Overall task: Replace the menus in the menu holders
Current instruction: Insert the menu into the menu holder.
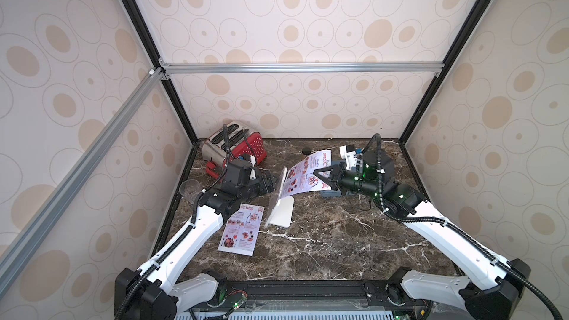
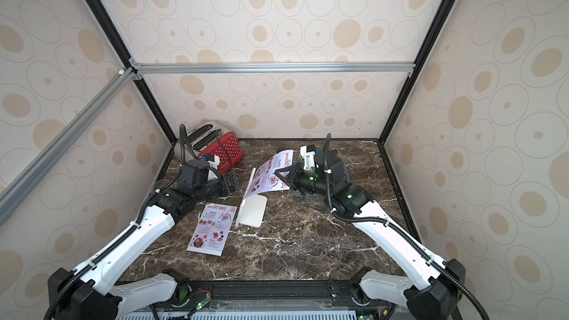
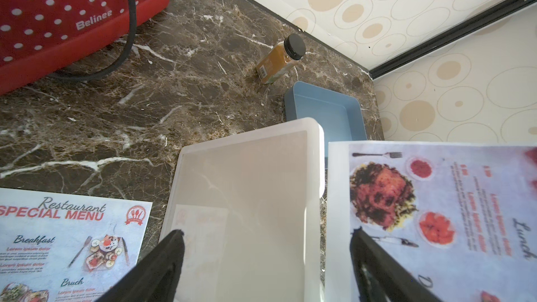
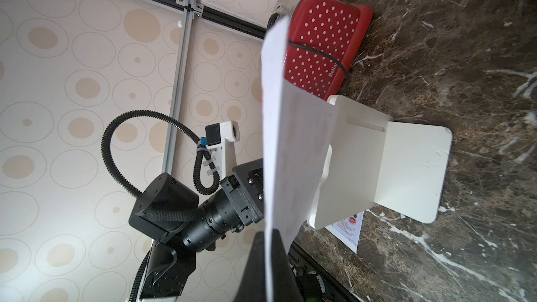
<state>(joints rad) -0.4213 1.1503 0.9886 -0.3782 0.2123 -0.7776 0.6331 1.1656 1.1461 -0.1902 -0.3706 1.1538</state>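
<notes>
The menu holder [image 1: 284,210] [image 2: 255,210] stands mid-table, its clear panel upright on a white base [image 4: 406,164]. My right gripper [image 1: 323,177] [image 4: 271,239] is shut on one menu [image 1: 303,177] [image 2: 269,177], held in the air with its far edge against the panel's top. I cannot tell whether that edge is inside the slot. My left gripper [image 1: 271,183] [image 3: 268,230] is open on the panel's other side, its fingers spread to either side of the clear panel [image 3: 247,199] without touching it. A second menu [image 1: 241,230] [image 3: 69,242] lies flat on the table beside the base.
A red polka-dot toaster [image 1: 234,146] [image 3: 72,15] with its black cord stands at the back left. A clear cup [image 1: 190,189] is by the left wall. A blue-grey tray [image 3: 328,108] lies under the right gripper, with a small amber bottle [image 3: 280,59] behind it.
</notes>
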